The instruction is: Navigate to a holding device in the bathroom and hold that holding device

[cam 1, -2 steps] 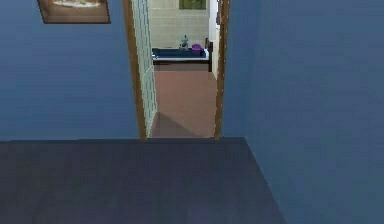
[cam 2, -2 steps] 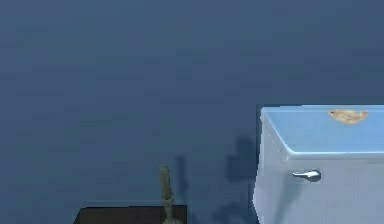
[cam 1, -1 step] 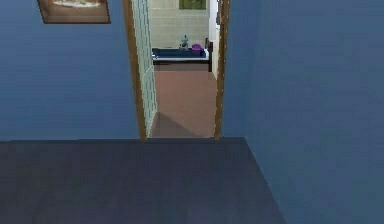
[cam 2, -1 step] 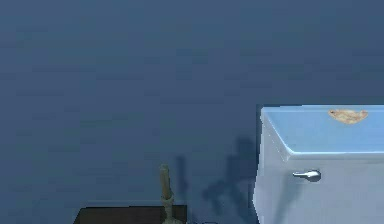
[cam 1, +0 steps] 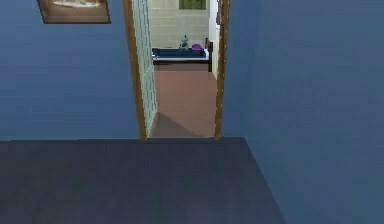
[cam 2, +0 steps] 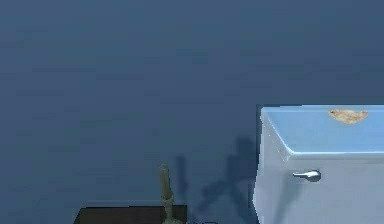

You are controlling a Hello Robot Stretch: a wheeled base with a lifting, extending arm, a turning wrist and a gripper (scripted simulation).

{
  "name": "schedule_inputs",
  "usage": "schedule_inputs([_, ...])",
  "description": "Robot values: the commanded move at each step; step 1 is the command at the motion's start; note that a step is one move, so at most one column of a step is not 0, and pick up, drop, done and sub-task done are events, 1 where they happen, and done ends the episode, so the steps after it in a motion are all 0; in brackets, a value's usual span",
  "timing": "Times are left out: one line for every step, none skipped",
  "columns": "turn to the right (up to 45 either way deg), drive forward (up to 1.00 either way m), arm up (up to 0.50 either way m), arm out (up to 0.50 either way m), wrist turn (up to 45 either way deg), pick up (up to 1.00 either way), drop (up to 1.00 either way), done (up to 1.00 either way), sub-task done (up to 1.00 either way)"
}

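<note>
A thin tan upright stick (cam 2: 165, 186) stands near the arm side view's bottom edge, in front of a blue wall. Just below and to the left of it lies a dark flat-topped thing (cam 2: 120, 215), cut off by the bottom edge. What the stick and the dark thing are cannot be told. To their right stands a pale blue toilet tank (cam 2: 320, 160) with a silver flush lever (cam 2: 308, 176). A small tan object (cam 2: 348, 116) lies on the tank's lid.
In the forward view, a wood-framed doorway (cam 1: 180, 70) with a pale door (cam 1: 146, 65) swung open leads to a red-brown floor (cam 1: 186, 100) and a dark bed (cam 1: 182, 56) beyond. Blue walls flank it. A framed picture (cam 1: 74, 10) hangs at the upper left. Dark floor (cam 1: 130, 180) lies ahead.
</note>
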Motion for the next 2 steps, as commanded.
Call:
schedule_inputs([0.0,0.0,0.0,0.0,45.0,0.0,0.0,0.0,0.0])
schedule_inputs([0.0,0.0,0.0,0.0,45.0,0.0,0.0,0.0,0.0])
